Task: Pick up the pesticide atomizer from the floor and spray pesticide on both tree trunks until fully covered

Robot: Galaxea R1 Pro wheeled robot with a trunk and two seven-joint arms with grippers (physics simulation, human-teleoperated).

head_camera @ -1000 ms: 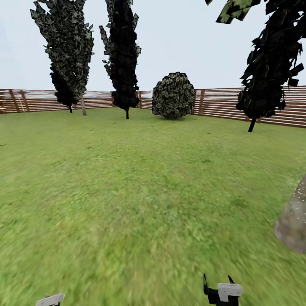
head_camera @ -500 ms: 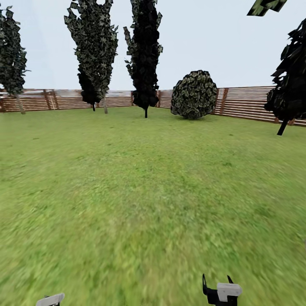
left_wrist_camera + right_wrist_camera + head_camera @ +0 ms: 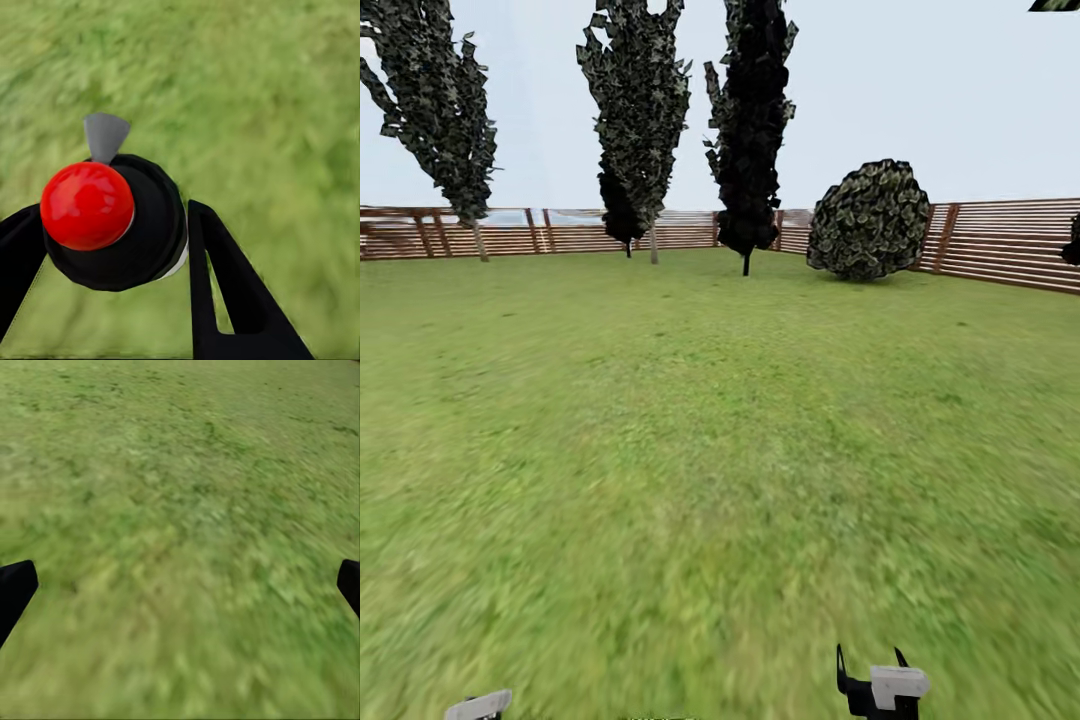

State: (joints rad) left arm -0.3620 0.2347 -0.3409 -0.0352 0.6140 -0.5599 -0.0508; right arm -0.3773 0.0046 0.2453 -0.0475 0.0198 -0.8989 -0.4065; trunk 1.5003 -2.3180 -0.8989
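Where fence (image 3: 1000, 245) ends: lawn (image 3: 710, 450) (blurred)

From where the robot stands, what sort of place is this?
An outdoor garden, most likely a fenced backyard: a green lawn runs to a brown slatted wooden fence, with tall narrow trees and a round bush along it.
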